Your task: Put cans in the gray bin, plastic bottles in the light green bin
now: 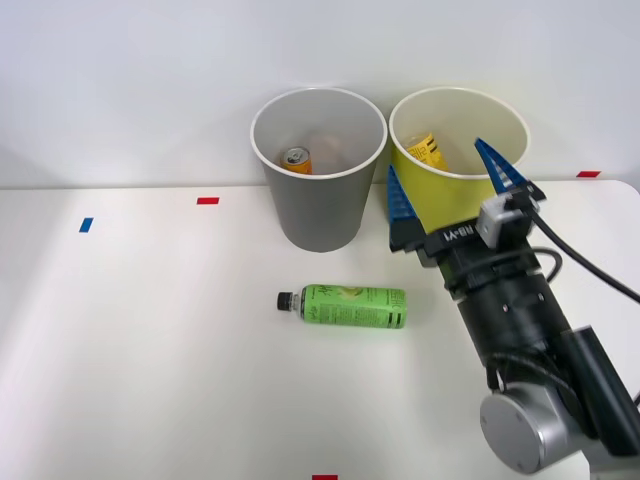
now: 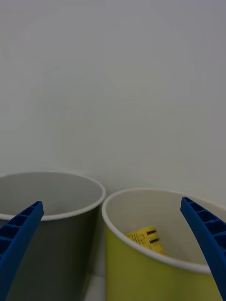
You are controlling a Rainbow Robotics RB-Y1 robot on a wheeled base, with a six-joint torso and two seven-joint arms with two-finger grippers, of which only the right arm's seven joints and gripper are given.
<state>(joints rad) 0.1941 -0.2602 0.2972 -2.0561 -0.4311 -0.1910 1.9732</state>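
Note:
A green-labelled plastic bottle (image 1: 346,306) with a black cap lies on its side on the white table, in front of the two bins. The gray bin (image 1: 318,196) (image 2: 47,244) holds an orange can (image 1: 296,160). To its right stands the light green bin (image 1: 450,185) (image 2: 155,268), with a yellow-labelled item (image 1: 425,150) (image 2: 146,239) inside. My right gripper (image 1: 452,180) (image 2: 113,263) hovers open just in front of the light green bin, its blue fingers (image 1: 400,200) spread wide with nothing between them. It is behind and to the right of the bottle.
Red tape marks (image 1: 208,201) and a blue one (image 1: 86,225) lie on the table (image 1: 150,350). A plain white wall rises behind the bins. My arm's black wrist and silver joint (image 1: 525,430) occupy the front right.

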